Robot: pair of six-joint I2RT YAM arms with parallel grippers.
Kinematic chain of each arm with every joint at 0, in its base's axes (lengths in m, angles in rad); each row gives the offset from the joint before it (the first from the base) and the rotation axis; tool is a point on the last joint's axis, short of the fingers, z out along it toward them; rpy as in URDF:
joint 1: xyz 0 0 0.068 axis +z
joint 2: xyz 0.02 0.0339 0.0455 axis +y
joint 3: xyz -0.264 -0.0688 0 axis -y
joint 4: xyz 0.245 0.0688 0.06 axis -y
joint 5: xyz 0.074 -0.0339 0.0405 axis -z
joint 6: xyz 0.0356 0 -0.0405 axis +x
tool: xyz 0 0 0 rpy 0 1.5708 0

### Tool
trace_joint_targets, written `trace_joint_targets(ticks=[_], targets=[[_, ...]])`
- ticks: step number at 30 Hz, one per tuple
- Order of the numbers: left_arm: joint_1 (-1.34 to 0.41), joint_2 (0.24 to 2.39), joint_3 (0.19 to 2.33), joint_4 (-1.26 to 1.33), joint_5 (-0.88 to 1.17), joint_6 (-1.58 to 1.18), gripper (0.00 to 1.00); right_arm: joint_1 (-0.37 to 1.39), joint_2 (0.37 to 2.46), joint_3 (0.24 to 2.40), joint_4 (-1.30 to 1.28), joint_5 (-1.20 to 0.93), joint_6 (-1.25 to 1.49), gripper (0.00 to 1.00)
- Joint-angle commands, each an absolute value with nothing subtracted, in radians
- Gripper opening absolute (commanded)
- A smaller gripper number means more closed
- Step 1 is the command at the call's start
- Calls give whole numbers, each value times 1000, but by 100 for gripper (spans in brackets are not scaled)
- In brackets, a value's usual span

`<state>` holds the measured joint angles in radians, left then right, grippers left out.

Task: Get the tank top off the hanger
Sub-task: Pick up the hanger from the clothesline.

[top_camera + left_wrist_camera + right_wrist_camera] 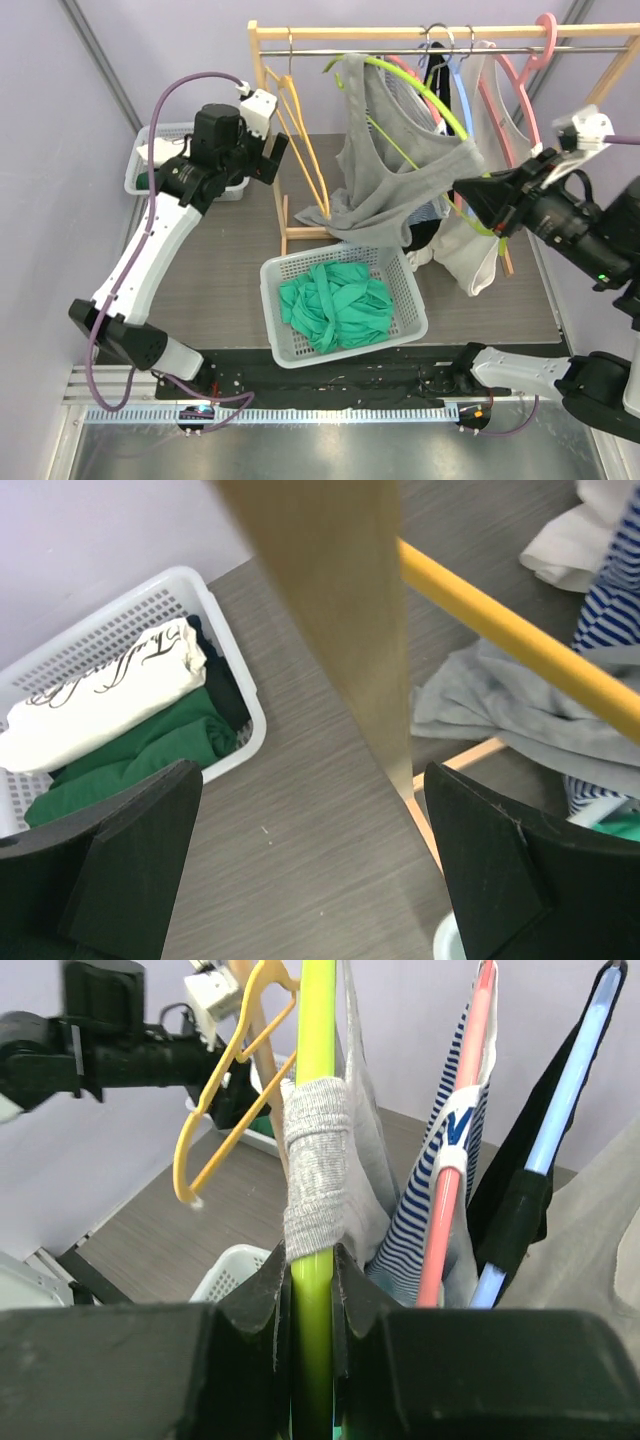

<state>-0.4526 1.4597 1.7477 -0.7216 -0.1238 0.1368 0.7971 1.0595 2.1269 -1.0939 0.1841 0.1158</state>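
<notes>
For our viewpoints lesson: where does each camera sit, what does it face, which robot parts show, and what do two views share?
Top external: above and behind the bases, looking down on the clothes rack; left arm and right arm show.
Left wrist: faces down at the side basket; open left gripper shows.
Right wrist: looks along the green hanger; right gripper shut on it.
Shared: top external and right wrist both show the grey tank top on that hanger.

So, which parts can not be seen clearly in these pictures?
Top view: the left arm covers part of the white basket.
Left wrist view: the wooden post hides part of the grey tank top.
Right wrist view: the right fingers cover part of the basket below them.
</notes>
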Motion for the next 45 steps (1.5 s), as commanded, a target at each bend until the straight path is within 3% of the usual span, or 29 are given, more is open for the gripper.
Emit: trace_joint_targets(ticks=[1, 9, 15, 24, 34, 37, 45], targets=[[-405, 1547, 1819, -637, -140, 155, 97, 799, 1012, 2189, -839, 201, 103, 1], [-364, 1718, 2008, -641, -123, 149, 94, 799, 1075, 2177, -857, 236, 74, 1], [-347, 1795, 2091, -635, -117, 133, 94, 799, 1114, 2166, -859, 399, 37, 1], [-333, 1738, 1968, -601, -84, 110, 93, 799, 1134, 2157, -828, 540, 32, 1], [-333, 1542, 1844, -618, -43, 110, 95, 799, 1016, 2109, -824, 247, 110, 1], [-333, 1465, 1839, -659, -14, 103, 100, 801, 1005, 2178, -795, 154, 138, 1], [-333, 1316, 1853, -752, 40, 87, 100, 839, 1020, 2318, -739, -27, 170, 1]])
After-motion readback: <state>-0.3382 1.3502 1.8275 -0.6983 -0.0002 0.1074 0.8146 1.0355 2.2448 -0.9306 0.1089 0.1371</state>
